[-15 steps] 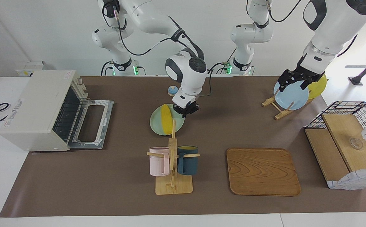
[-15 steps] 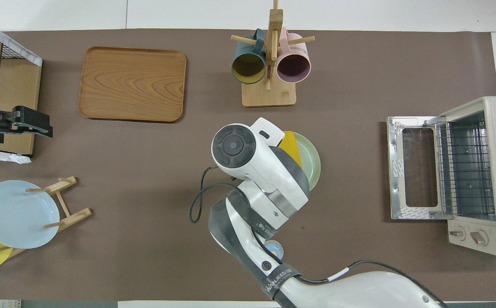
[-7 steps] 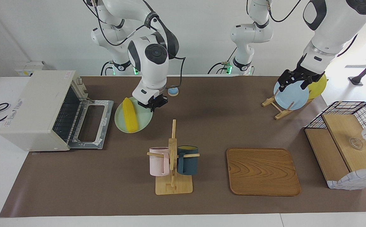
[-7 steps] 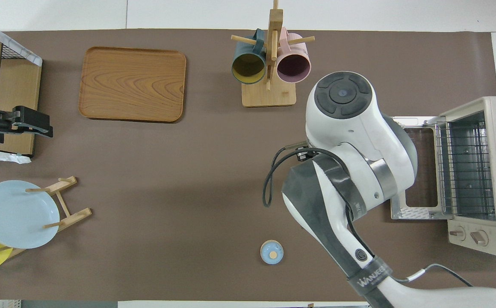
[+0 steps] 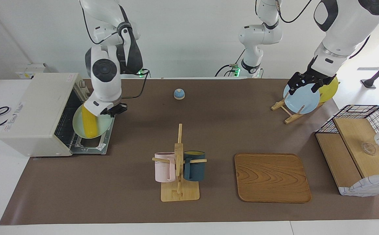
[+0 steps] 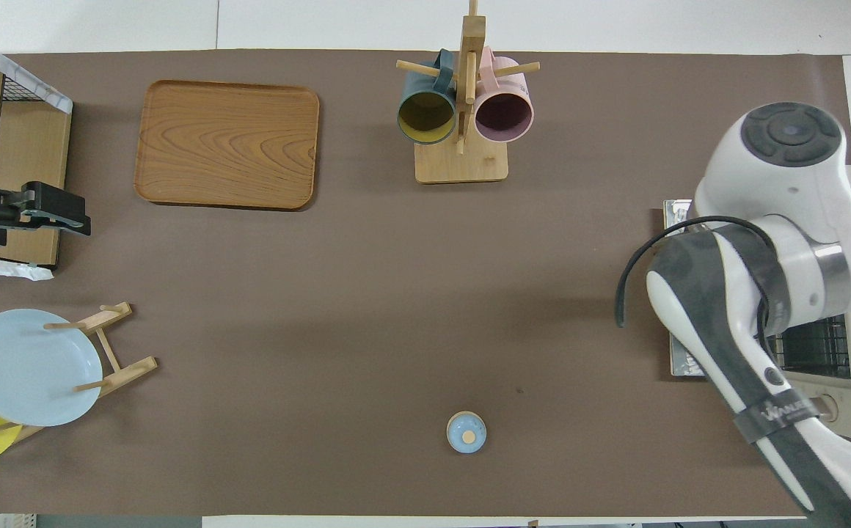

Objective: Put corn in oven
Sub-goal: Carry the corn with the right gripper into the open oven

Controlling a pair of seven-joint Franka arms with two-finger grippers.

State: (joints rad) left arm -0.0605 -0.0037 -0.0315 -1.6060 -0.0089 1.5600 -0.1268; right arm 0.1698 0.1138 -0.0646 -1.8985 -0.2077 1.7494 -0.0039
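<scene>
My right gripper (image 5: 113,110) clamped on the rim of a pale green plate (image 5: 104,125), corn (image 5: 89,124) lying on the plate just beside my fingers, held over the oven (image 5: 42,112)'s open door, my left gripper (image 5: 307,84) waiting by the blue plate (image 5: 302,99), fully open

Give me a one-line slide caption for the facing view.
Right gripper carries green plate with corn over the open oven door.

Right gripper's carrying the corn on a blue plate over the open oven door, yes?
Not quite: the plate is pale green, not blue. The facing view shows the right gripper holding it by the rim, the corn lying on it, over the open oven door.
</scene>
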